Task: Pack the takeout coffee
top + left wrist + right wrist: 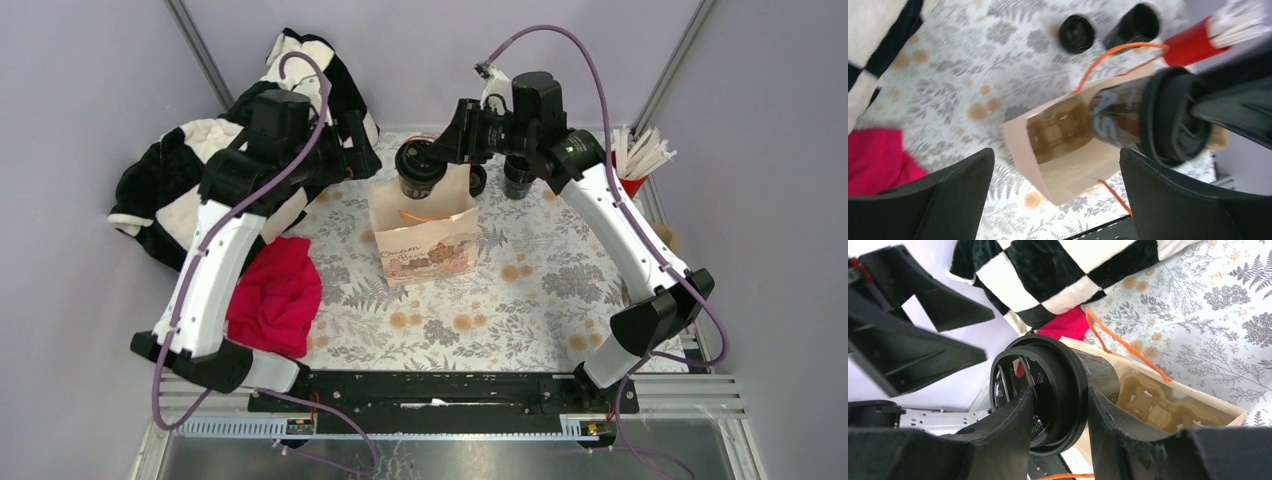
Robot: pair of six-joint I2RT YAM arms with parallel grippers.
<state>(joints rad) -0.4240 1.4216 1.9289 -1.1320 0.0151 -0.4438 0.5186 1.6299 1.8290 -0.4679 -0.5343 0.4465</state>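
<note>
Coffee cup [1128, 117] clamped at its black lid between the fingers of the right gripper [1058, 400]. Tilted well over, base end aimed into the open mouth of the paper bag [425, 235], lid end outside and above the rim. Bag upright at mid-table on the flowered cloth [520, 300], with a cardboard tray [1058, 130] visible at its bottom. Left gripper [1055, 155] spread wide, holding nothing, hovering just beside bag and cup, touching neither. Behind the bag, a squat stack of black lids [1076, 33], a taller stack of black cups [1135, 22], and a red cup [1193, 45] full of white straws. Off to the left, a checkered blanket [170, 190] and a red rag [275, 295].
</note>
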